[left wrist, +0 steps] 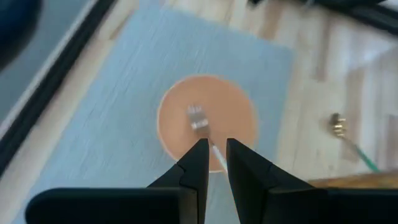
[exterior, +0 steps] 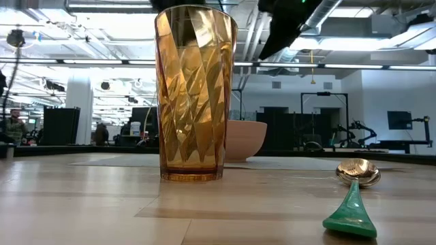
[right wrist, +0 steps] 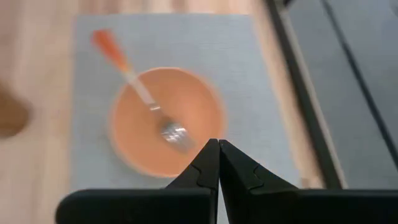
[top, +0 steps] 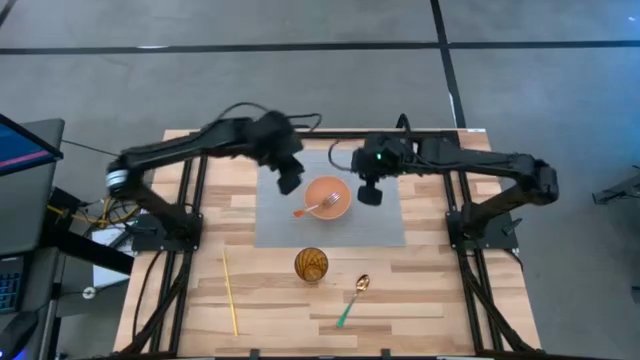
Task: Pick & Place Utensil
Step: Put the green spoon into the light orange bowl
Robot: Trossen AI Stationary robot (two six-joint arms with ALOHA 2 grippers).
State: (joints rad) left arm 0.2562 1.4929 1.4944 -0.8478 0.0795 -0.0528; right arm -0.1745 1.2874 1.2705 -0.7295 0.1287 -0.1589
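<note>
A fork with an orange handle lies in the orange bowl. Its tines sit inside the bowl. Its handle leans on the rim and sticks out over the grey mat toward the near left. My left gripper hangs above the bowl's left side, open by a narrow gap with nothing between the fingers. My right gripper hangs shut above the bowl's right side. A green-handled spoon lies on the wood near the front.
An amber ribbed glass stands upright just in front of the mat, between the bowl and the spoon. A thin yellow stick lies on the wood at the near left. The arms' frame posts stand at both table sides.
</note>
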